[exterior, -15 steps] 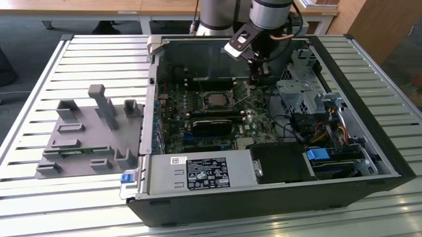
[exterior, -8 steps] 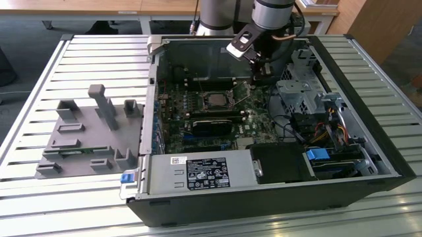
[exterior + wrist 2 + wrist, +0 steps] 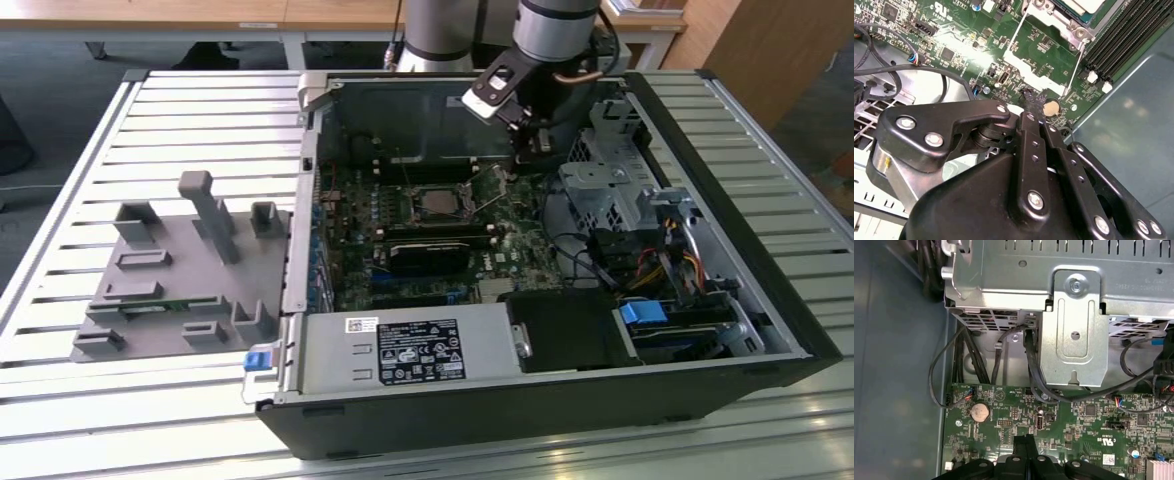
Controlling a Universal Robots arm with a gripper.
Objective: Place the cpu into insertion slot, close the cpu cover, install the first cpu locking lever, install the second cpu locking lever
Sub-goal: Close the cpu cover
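Downward, fingers (image 3: pixel 1030 120) together, near insertion slot (image 3: pixel 438 203) edge

Lab: slatted metal bench (image 3: pixel 80 150), open computer case (image 3: pixel 467 425).

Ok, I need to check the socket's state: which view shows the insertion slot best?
The exterior view: the whole insertion slot sits unobstructed on the motherboard. The second wrist view catches just one corner beyond the gripper. The first wrist view faces the board's edge instead.
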